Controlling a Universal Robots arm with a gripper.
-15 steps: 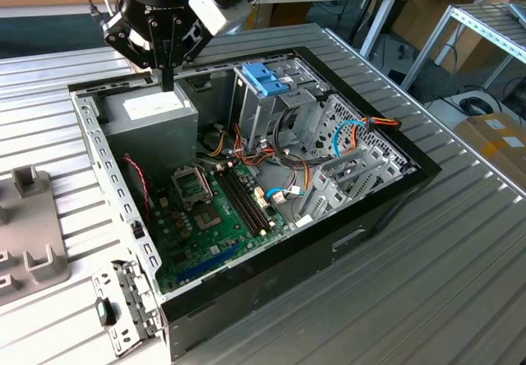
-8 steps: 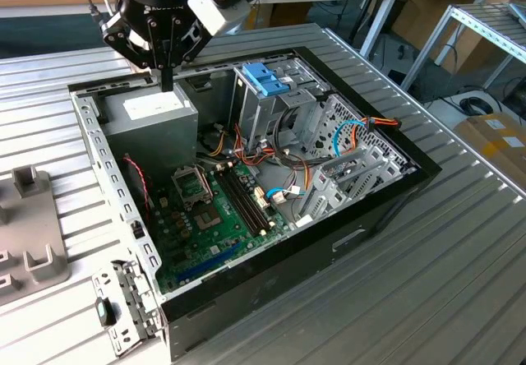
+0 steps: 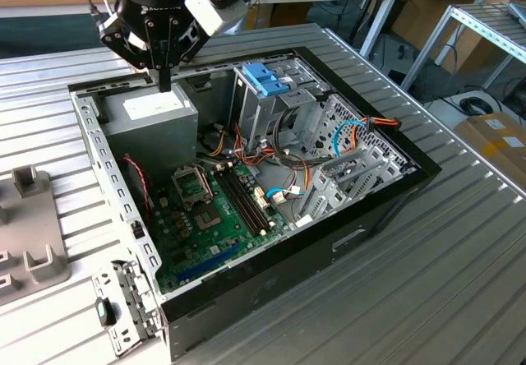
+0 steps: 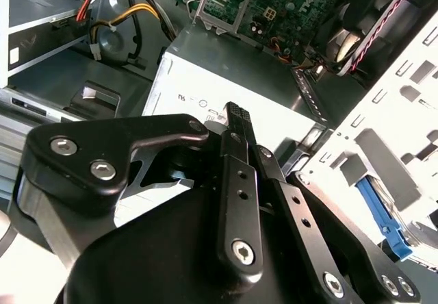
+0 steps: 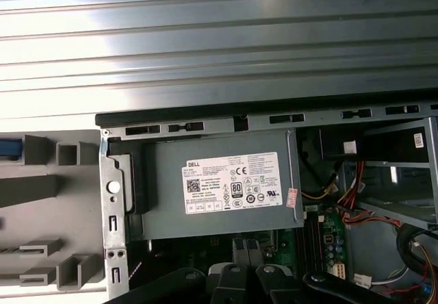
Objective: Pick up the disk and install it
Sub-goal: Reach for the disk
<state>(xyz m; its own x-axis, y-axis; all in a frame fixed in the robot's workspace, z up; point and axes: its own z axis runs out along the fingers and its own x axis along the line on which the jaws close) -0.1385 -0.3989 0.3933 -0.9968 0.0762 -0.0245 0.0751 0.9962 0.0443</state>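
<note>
Gripper [image 3: 164,80] hangs over the power supply [image 5: 219,184] in the open case [image 3: 271,274], fingers pressed together and pinching nothing. Disk [image 5: 7,147], judged from a blue carrier edge, stands in the grey rack [image 5: 48,201] just outside the case wall. It probably stands on edge so its sides can be pinched.

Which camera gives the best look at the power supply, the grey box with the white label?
The first wrist view: the power supply faces it squarely, whole labelled top visible. The exterior view shows it slanted, beneath the gripper. The second wrist view shows part of it behind the gripper's linkage.
</note>
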